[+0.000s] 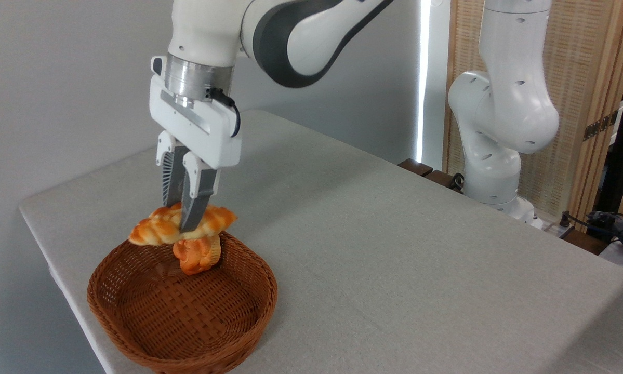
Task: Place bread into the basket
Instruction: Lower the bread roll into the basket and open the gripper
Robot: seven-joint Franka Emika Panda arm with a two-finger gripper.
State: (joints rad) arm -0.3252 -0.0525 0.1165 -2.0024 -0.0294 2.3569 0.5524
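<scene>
The bread (pixel 155 231), a braided golden-orange loaf, hangs level in the air over the far rim of the basket (pixel 262 283). My gripper (pixel 182 224) points down at a slant and is shut on the loaf's middle. The oval brown wicker basket sits near the table's front left corner. The loaf is just above a round orange bun (pixel 197 254) that leans against the basket's far wall, and it hides the bun's top.
The grey cloth-covered table (pixel 394 249) stretches to the right of the basket. The arm's white base (pixel 498 150) stands at the far right edge, with cables and dark gear (pixel 612 223) beyond it. The table's left edge lies close to the basket.
</scene>
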